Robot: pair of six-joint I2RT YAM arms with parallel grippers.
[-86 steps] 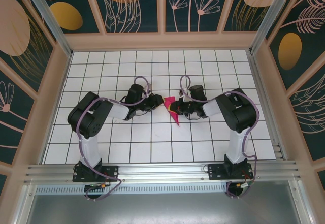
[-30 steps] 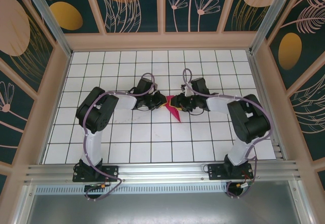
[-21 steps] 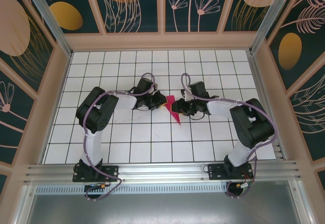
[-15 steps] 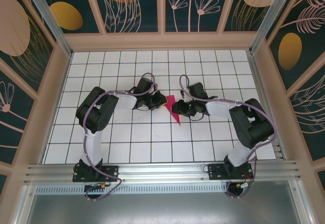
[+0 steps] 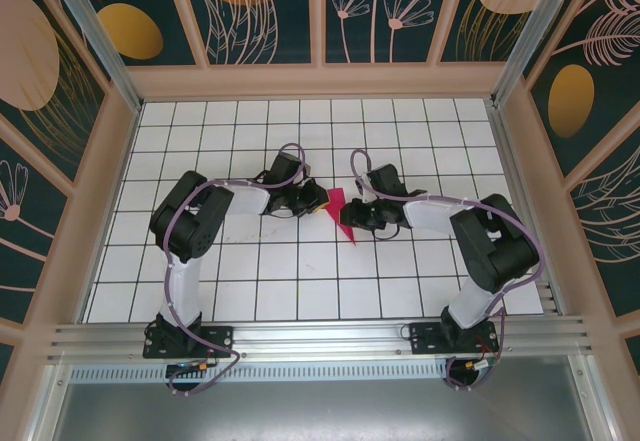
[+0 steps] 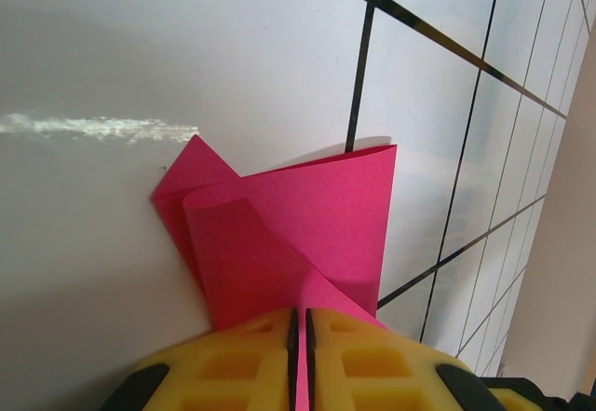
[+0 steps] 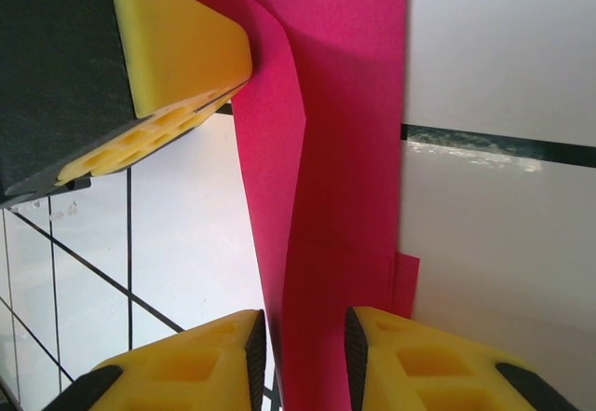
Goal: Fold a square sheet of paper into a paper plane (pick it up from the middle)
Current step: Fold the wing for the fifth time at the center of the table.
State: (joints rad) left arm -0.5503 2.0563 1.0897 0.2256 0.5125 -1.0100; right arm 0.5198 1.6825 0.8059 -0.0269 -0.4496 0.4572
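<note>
White gridded tabletop leaves open tiles all round as the left gripper pinches the folded pink paper fanning ahead of its pads; the right gripper, jaws narrow, straddles the paper's crease.

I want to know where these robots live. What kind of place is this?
Probably a robot practice booth in a lab. Two robot arms are bolted to a metal rail beside a white gridded table, flower-painted walls close it in, and pink paper is between them.

white grid table amid teal floral walls
</note>
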